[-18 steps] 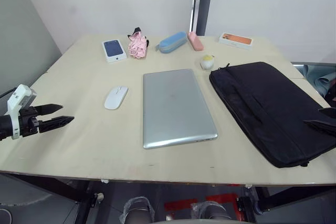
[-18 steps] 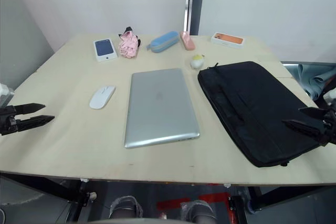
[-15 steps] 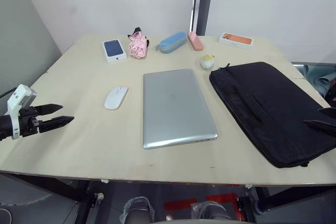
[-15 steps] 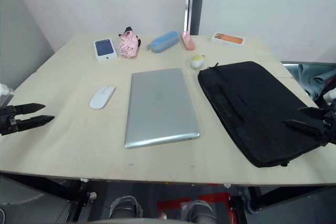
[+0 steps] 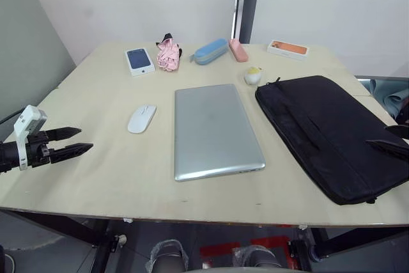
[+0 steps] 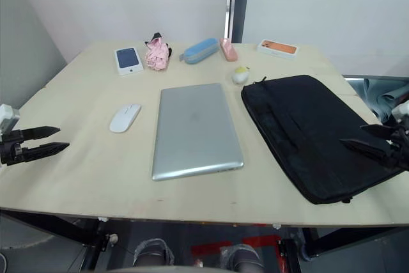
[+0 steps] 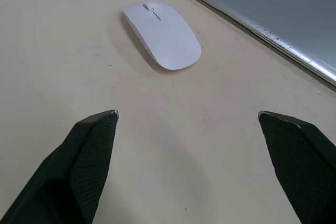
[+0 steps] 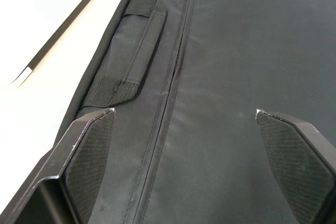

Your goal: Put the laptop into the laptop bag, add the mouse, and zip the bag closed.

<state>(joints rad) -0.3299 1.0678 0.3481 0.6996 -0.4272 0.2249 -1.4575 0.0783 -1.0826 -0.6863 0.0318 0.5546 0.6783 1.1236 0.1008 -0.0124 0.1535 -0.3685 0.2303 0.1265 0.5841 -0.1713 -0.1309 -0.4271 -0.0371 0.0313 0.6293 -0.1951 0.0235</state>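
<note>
The silver-grey laptop (image 5: 214, 131) lies shut and flat in the middle of the table. Right of it lies the black laptop bag (image 5: 329, 133), flat, with a white plush duck (image 5: 253, 76) at its far corner. The white mouse (image 5: 141, 119) rests left of the laptop and also shows in the left wrist view (image 7: 162, 34). My left gripper (image 5: 77, 142) hovers open over the table's left edge, short of the mouse, holding nothing. My right gripper (image 6: 372, 142) is open above the bag's near right part, with the bag's strap (image 8: 124, 51) ahead of it.
Along the table's far side sit a blue-topped phone box (image 5: 138, 61), a pink bundle (image 5: 168, 54), a blue case (image 5: 209, 50), a pink case (image 5: 238, 50) and an orange-topped box (image 5: 287, 48). The table's front edge (image 5: 192, 206) runs close below the laptop.
My left gripper has barely moved. The right gripper has edged a little up and left over the bag. Laptop, mouse and bag have not moved.
</note>
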